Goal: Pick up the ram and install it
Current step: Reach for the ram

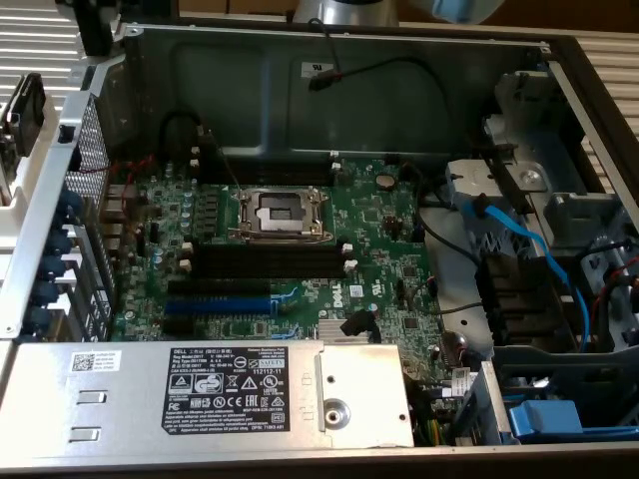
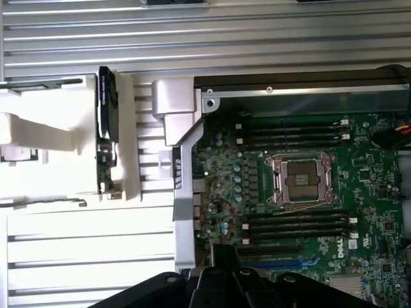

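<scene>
We see the ram point(image 2: 106, 109) standing in a white holder point(image 2: 126, 138) on the slatted counter point(image 2: 83, 256); gripper point(image 2: 226, 277) fully closed.

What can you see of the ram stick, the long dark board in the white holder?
The long, narrow dark-green ram stick stands edge-on in a slot of the white plastic holder, outside the open grey metal computer case, near its corner. One end looks blackish; the other shows green board with small components. The holder's white walls flank it on both sides. Its label cannot be made out.
</scene>
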Controlling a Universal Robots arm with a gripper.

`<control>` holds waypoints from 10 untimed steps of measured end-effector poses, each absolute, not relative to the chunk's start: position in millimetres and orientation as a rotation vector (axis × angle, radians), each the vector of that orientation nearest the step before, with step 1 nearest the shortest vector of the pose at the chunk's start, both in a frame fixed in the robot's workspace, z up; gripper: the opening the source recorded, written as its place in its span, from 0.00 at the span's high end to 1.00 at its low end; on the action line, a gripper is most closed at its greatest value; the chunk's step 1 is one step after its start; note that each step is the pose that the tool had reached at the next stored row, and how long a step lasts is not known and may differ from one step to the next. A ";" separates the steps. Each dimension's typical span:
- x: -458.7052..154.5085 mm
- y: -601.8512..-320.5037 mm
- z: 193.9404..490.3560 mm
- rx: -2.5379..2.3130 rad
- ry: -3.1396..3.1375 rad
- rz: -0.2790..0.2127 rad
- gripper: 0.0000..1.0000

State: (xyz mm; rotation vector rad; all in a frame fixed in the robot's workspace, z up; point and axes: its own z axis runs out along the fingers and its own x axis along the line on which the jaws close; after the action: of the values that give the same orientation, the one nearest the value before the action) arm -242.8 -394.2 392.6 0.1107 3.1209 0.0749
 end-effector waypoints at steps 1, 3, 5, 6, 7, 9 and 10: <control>-247.3 -393.8 392.6 0.111 3.123 0.075 0.90; -265.4 -392.1 392.6 0.112 3.137 0.074 0.90; -274.4 -391.3 392.6 0.113 3.146 0.074 0.90; -278.7 -390.7 392.6 0.113 3.153 0.074 0.90; -282.6 -390.0 392.6 0.114 3.161 0.073 0.90; -290.8 -388.5 392.6 0.114 3.174 0.073 0.90; -295.3 -387.7 392.5 0.115 3.177 0.073 0.90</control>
State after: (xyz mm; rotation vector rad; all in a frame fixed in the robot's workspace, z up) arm -295.3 -387.7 392.5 0.1147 3.1771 0.0731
